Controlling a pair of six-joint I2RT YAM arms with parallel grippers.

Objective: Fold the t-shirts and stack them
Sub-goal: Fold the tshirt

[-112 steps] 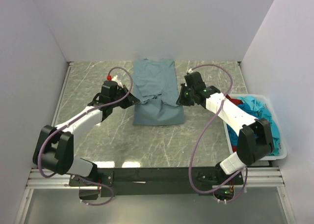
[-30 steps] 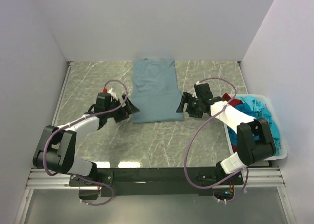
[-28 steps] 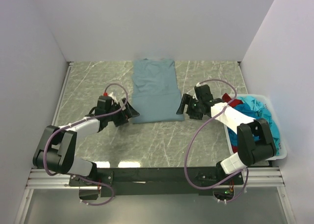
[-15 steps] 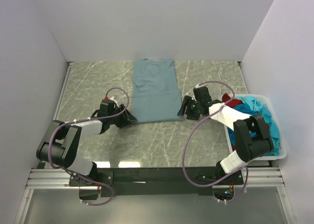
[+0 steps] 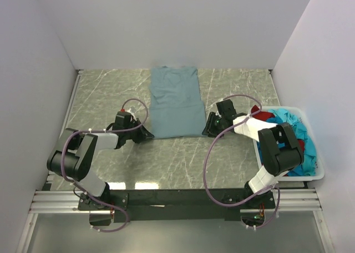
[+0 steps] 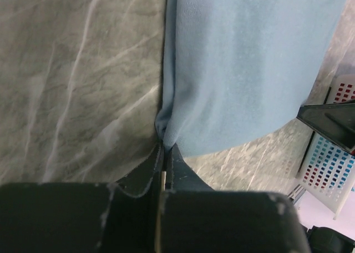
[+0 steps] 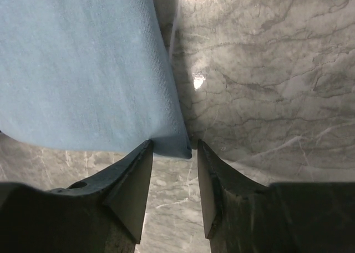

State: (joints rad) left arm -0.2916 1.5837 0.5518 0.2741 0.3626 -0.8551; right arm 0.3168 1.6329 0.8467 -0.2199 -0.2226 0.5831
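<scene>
The grey-blue t-shirt (image 5: 176, 101) lies flat on the table as a long narrow strip, sleeves folded in. My left gripper (image 5: 146, 134) is at its near left corner, shut on the cloth's corner (image 6: 166, 132). My right gripper (image 5: 207, 130) is at the near right corner. Its jaws stand open, straddling that corner (image 7: 176, 145) without closing on it. Turquoise-blue tees (image 5: 295, 132) and a dark red tee (image 5: 261, 112) lie heaped in the white bin.
The white plastic bin (image 5: 316, 174) stands at the right edge of the marble table, close behind my right arm. Its wall also shows in the left wrist view (image 6: 327, 170). White walls enclose the table at the back and both sides.
The shirt's side flaps were folded in, making a narrow strip. Both grippers have moved down to its near corners. The left closed on its corner; the right stands open at its corner.
</scene>
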